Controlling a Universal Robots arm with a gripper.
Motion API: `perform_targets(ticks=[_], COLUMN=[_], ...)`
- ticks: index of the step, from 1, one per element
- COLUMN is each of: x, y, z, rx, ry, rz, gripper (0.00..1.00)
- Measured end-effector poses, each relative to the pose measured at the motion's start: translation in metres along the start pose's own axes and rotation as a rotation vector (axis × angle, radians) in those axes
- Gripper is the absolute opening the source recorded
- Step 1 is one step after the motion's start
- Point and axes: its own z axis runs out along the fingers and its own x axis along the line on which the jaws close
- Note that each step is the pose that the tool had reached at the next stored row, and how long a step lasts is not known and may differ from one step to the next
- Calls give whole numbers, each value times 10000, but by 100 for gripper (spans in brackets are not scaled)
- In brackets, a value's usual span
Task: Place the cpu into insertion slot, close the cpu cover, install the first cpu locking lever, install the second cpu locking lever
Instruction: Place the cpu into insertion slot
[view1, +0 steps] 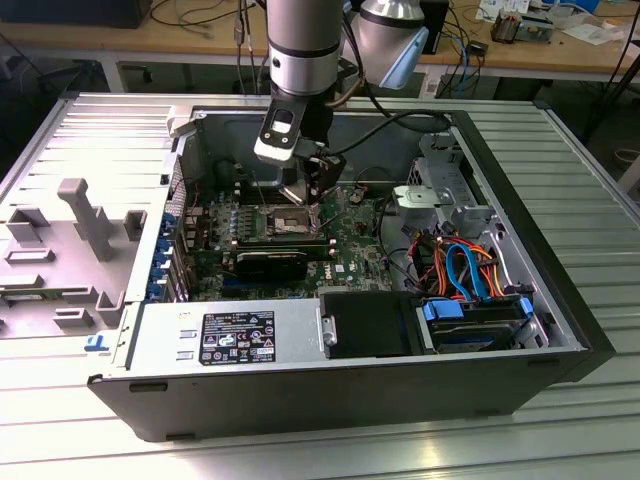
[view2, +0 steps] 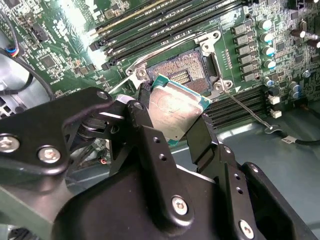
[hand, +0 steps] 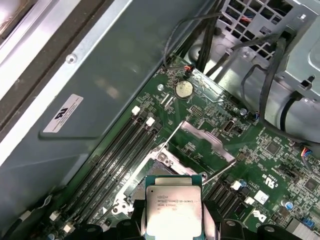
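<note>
In the exterior view the gripper (view1: 308, 192) hangs at the upper centre of the frame, inside the open computer case (view1: 330, 400), just over the motherboard (view1: 360, 250); in the second wrist view its jaws pinch the cpu (view2: 175, 107) by two opposite edges, tilted over the bare socket (view2: 182, 75); in the first wrist view the cpu cover (hand: 207, 142) stands open beside that socket.
</note>
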Motion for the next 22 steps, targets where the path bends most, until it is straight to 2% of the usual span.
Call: perform_targets(ticks=[6, 8, 17, 22], x=[0, 0, 0, -1], y=[0, -1, -2, -3], z=[11, 20, 46, 72], rx=[-10, -18, -42, -59], ry=[-25, -44, -99, -137], rz=[599, 1084, 2411, 3378], gripper=[54, 54, 54, 54])
